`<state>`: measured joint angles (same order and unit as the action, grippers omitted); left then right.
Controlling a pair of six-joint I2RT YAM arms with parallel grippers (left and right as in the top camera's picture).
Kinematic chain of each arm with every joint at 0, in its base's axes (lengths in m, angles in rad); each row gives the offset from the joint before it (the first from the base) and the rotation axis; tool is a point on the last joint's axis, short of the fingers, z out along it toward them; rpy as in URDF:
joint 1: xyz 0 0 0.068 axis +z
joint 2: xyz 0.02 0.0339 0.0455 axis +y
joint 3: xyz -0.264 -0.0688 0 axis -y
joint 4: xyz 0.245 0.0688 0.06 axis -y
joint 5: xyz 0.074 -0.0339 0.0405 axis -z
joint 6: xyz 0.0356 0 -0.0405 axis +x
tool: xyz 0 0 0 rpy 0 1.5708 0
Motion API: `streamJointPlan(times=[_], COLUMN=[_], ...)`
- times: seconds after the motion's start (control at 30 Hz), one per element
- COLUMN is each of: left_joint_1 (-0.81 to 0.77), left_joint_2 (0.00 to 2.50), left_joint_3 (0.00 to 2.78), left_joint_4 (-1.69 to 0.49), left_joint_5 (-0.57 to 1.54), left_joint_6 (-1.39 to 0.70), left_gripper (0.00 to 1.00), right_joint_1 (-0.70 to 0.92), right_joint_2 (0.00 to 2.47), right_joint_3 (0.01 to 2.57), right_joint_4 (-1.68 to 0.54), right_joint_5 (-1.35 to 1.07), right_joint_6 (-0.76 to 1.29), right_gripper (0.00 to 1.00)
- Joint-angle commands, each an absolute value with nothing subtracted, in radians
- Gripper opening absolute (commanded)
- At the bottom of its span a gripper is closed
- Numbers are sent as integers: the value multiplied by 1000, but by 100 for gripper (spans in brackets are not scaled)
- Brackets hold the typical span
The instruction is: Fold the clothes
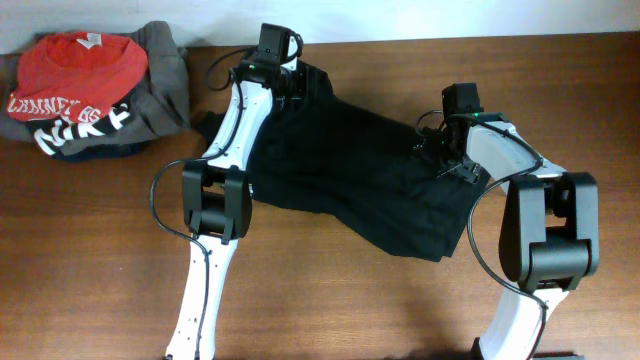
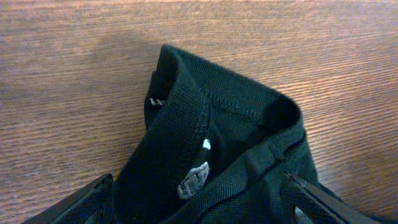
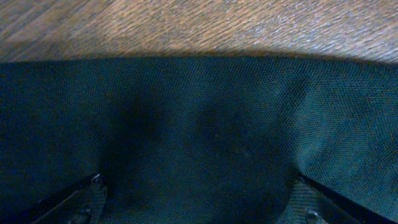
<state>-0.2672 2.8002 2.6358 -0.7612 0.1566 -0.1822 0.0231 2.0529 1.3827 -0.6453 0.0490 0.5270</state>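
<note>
One black garment (image 1: 350, 170) lay rumpled across the middle of the worktop (image 1: 330, 310). It ran from a bunched end at the far side, under the left arm (image 1: 235, 130), down to a broader end beside the right arm (image 1: 500, 160).

There were two arms, each reaching over one end of that garment. The left fingers (image 2: 74, 205) numbered two and stood wide apart at the lower corners of the left wrist view, with cloth lying between them and nothing clamped. The two right fingers (image 3: 68, 202) were also spread wide above the cloth and gripped nothing. Whether their tips touched the fabric could not be told.

Only the left wrist view showed the ribbed collar (image 2: 186, 118), which was folded over on itself, with a line of stitching and a small pale mark (image 2: 193, 182) below it. The right wrist view showed only plain knit and one straight edge (image 3: 199, 60) against the wood.

Only the overhead view showed the garment's whole outline. It alone also showed a pile at the far left corner, only a little apart from the garment. As far as could be counted, the pile held three pieces:
- a red shirt (image 1: 80, 60) with white lettering, on top
- a grey garment (image 1: 165, 75)
- a dark piece with white letters (image 1: 75, 130), underneath
</note>
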Motion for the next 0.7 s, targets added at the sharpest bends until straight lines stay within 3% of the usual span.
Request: streamJointPlan(times=[0.0, 0.23, 0.27, 0.37, 0.5, 0.67], left_joint_1=[-261, -261, -261, -261, -261, -261], left_joint_2=[2805, 2805, 2805, 2805, 2805, 2805], left_joint_3=[2645, 2645, 2645, 2645, 2645, 2645], left_joint_4=[-764, -745, -743, -738, -738, -738], left_joint_5=[149, 150, 150, 154, 153, 152], left_joint_6=[-170, -170, -170, -170, -170, -170], left_gripper=[84, 81, 77, 54, 34, 24], right_joint_1=[27, 27, 27, 27, 27, 25], right_joint_2=[2087, 2087, 2087, 2087, 2087, 2078], right_joint_3=[1359, 1359, 1359, 1359, 1359, 1360], right_joint_4=[-643, -643, -643, -643, -642, -657], right_joint_5=[64, 64, 65, 65, 65, 69], right_joint_6=[541, 541, 541, 541, 541, 564], right_gripper=[99, 99, 99, 99, 99, 99])
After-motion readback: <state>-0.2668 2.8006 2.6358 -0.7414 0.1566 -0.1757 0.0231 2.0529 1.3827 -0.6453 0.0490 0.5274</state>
